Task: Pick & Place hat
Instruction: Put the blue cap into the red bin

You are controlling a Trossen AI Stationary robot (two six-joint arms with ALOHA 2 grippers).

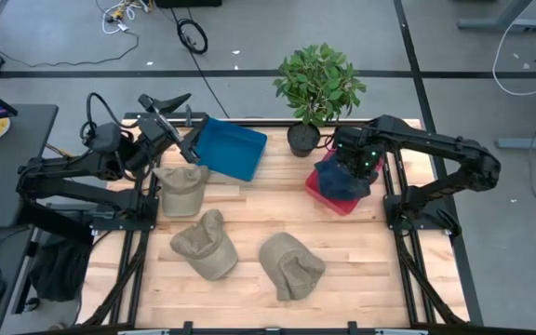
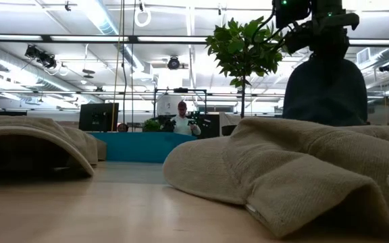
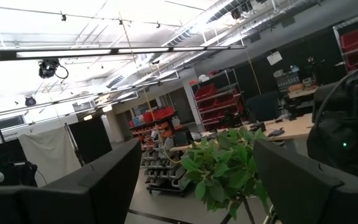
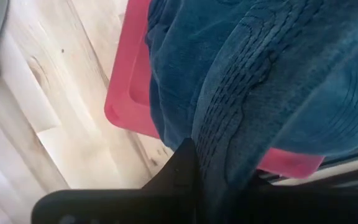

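Right tool: over the red tray at the worktop's far right, closed on the blue hat. In the right wrist view the knit fabric is pinched against a dark finger and hangs down over the tray. In the low view the hat dangles below this tool, clear of the worktop.

Left tool: raised at the far left, beside the blue tray, fingers spread and holding nothing. In the left wrist view its two fingers stand apart.

Tan hat, first: just below the left tool, next to the blue tray.

Tan hat, second: mid-worktop, nearer the front than either tool.

Tan hat, third: front centre, well apart from the right tool.

Plant: potted, far edge, just beside the right tool, between the two trays.

Person: in the room behind, seen in the low view.
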